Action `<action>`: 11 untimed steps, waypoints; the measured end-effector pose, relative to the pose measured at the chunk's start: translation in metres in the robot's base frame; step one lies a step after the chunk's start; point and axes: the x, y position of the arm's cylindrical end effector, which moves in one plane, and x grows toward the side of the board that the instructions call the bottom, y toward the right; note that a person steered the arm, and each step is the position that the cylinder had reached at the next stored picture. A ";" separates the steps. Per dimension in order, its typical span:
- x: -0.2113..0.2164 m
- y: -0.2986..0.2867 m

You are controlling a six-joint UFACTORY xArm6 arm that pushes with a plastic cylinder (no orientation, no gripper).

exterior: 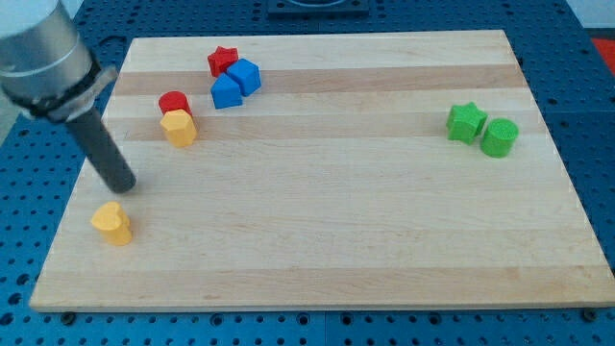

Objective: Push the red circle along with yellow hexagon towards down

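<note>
The red circle (174, 102) stands near the board's upper left, touching the yellow hexagon (179, 127) just below it. My tip (122, 186) is on the board to the lower left of the pair, apart from both blocks. It is a little above a yellow heart-shaped block (112, 223). The dark rod slants up to the view's top left corner.
A red star (223, 61) touches two blue blocks (236, 83) to the upper right of the red circle. A green star (466, 122) and a green cylinder (499, 137) stand at the right. The wooden board (327, 240) lies on a blue perforated table.
</note>
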 end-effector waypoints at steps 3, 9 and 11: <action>-0.195 0.002; -0.045 0.032; 0.035 0.032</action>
